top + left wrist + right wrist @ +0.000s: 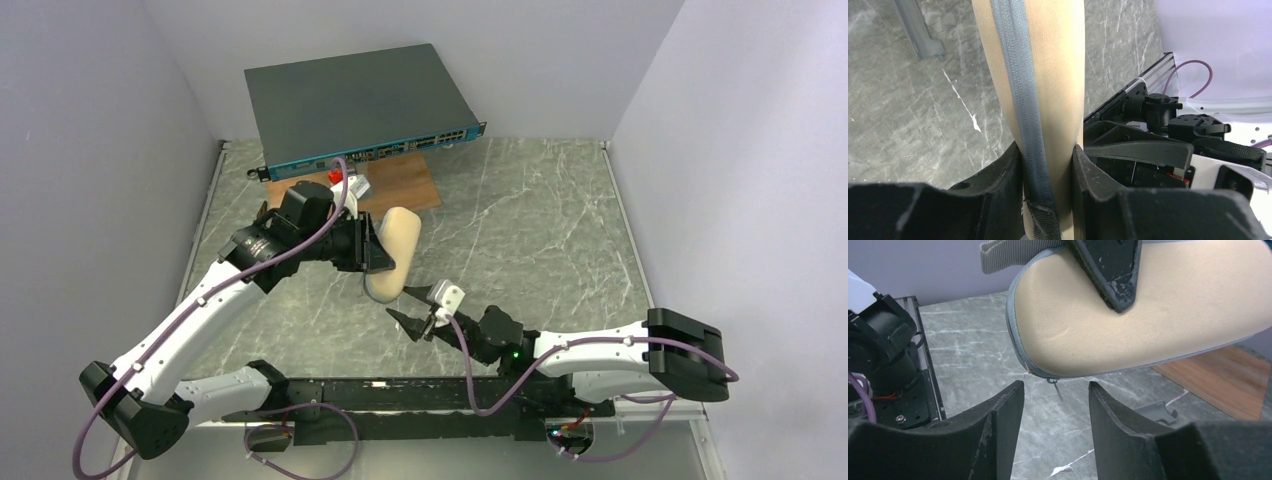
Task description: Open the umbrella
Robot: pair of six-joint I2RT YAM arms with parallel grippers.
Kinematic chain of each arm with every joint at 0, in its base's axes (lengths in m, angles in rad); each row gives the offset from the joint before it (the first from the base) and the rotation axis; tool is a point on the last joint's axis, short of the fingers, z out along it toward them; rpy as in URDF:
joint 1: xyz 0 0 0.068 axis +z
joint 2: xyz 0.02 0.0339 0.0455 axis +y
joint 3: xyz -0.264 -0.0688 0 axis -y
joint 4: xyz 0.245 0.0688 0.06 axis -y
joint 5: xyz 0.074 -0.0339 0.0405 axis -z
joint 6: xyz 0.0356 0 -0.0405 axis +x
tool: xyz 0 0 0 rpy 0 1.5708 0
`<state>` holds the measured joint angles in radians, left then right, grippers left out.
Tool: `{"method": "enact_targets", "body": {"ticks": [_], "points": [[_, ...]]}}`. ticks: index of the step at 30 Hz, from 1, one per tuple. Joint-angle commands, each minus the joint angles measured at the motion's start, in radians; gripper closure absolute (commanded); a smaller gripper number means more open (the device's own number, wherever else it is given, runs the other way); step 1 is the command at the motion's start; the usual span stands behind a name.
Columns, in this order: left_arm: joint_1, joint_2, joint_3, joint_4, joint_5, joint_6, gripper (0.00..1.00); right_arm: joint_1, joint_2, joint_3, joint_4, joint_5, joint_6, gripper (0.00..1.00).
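pale lilac walls (90,120) enclose a grey-green marbled tabletop (530,220); a wooden board (405,188) lies near the back wall.

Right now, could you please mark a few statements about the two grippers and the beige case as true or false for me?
1. The left gripper is clamped on the beige zippered case. True.
2. The right gripper is shut on the zipper pull. False: its fingers stand open just below the case.
3. The case lies flat on the table. False: it is held in the air.
4. A dark network switch sits at the table's far side. True.
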<state>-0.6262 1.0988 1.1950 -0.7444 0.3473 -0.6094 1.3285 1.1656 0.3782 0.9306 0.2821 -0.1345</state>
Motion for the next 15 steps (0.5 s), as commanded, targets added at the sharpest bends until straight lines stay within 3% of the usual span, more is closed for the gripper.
{"method": "enact_targets", "body": {"ticks": [1, 15], "points": [[-0.003, -0.035, 0.012, 0.096, 0.045, 0.009, 1.0, 0.014, 0.011, 0.041, 0.001, -0.006, 0.025, 0.49], [-0.011, -0.036, 0.013, 0.104, 0.061, -0.003, 1.0, 0.025, 0.021, 0.042, 0.027, 0.072, 0.02, 0.51]]}}
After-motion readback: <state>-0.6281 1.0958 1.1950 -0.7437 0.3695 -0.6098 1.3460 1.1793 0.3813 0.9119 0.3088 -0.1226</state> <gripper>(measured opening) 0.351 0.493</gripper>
